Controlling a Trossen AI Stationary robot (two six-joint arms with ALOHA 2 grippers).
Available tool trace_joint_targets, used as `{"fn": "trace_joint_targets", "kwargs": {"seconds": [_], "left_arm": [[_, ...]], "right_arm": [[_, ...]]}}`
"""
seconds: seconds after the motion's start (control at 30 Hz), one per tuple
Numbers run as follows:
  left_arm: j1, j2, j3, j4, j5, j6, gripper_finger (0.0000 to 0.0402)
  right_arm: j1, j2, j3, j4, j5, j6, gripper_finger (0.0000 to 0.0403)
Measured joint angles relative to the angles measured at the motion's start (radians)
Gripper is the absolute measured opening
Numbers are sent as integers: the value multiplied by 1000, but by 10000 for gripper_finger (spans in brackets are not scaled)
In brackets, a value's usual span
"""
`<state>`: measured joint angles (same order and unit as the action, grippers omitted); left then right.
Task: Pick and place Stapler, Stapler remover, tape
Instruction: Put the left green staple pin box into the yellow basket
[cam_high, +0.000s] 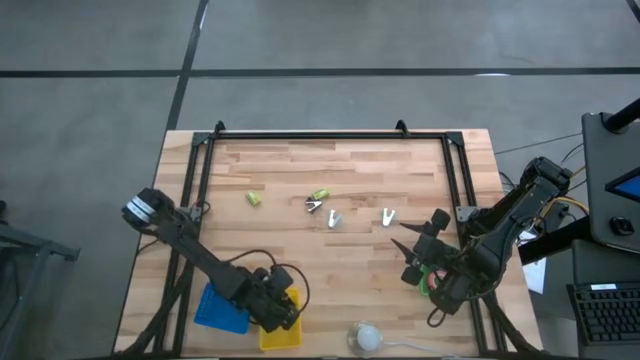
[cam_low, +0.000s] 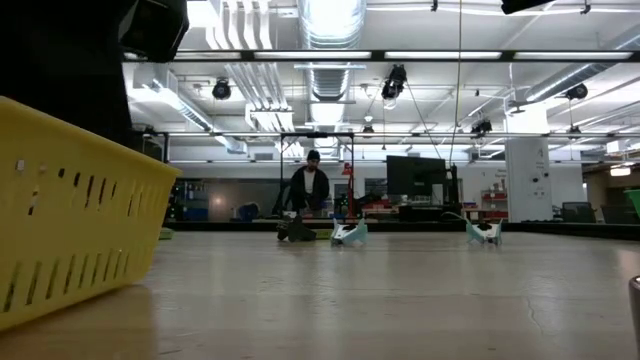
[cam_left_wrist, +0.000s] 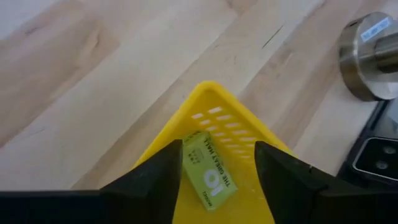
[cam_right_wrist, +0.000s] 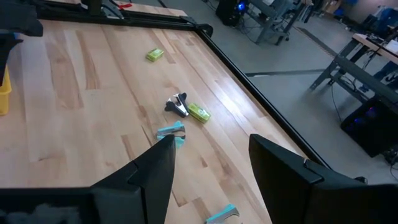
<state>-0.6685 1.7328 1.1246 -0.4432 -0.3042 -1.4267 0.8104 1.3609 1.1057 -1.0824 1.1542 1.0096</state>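
Observation:
My left gripper (cam_left_wrist: 214, 168) hovers open over the yellow basket (cam_high: 285, 325) at the table's near edge. A small green box (cam_left_wrist: 208, 169) lies in the basket (cam_left_wrist: 249, 134), between the fingers. My right gripper (cam_high: 418, 250) hangs open above the table's right side. On the table lie two more green boxes (cam_high: 254, 199) (cam_high: 320, 194). A dark staple remover (cam_high: 313, 206) and two pale teal ones (cam_high: 335, 218) (cam_high: 388, 216) lie near them. The right wrist view shows the same group, with the dark remover (cam_right_wrist: 178, 104) and a teal one (cam_right_wrist: 171, 132). A tape roll is partly in view under my right arm. My left gripper stands open on either side of the green box in the basket. One finger (cam_left_wrist: 165, 171) meets the box's edge (cam_left_wrist: 186, 155) in the wrist view, and a gap shows at the other finger. Whether it touches the box, I cannot tell.
A blue bin (cam_high: 220, 310) sits left of the yellow basket. A white and silver round object (cam_high: 367, 337) stands at the near edge, right of the basket. A black frame (cam_high: 330, 135) borders the table. A person (cam_low: 313, 185) stands far behind the table.

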Motion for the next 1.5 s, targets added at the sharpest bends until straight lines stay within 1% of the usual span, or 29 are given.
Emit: {"fn": "trace_joint_targets", "kwargs": {"seconds": [0.1,0.3,0.43,0.53,0.6,0.7,0.9,1.07,1.13,1.27,1.37,1.5], "left_arm": [[5,-16,5,0,-4,39,213],[32,-73,10,-2,-57,84,212],[58,-116,8,-40,-128,146,211],[93,-139,7,-105,-198,99,211],[120,-147,7,-165,-211,39,211],[166,-151,7,-261,-211,-15,211],[282,-152,-1,-535,-210,-31,211],[398,-152,-1,-698,-208,-33,211],[446,-152,-2,-727,-203,-3,211],[555,-152,-28,-727,-123,116,211],[629,-152,-58,-731,-101,187,214],[702,-152,-91,-743,-80,203,216]], "right_arm": [[0,0,0,0,0,0,201],[0,0,0,2,0,-3,201],[0,0,0,15,0,-20,201],[0,0,0,19,0,-27,201],[0,0,0,19,0,-27,201],[0,0,0,19,0,-27,201],[1,0,0,19,0,-27,201],[1,0,0,19,-1,-27,201],[1,0,0,19,-2,-27,201],[0,0,0,19,-3,-31,201],[0,0,0,19,-8,-32,201],[0,0,-1,20,-10,-34,201]]}}
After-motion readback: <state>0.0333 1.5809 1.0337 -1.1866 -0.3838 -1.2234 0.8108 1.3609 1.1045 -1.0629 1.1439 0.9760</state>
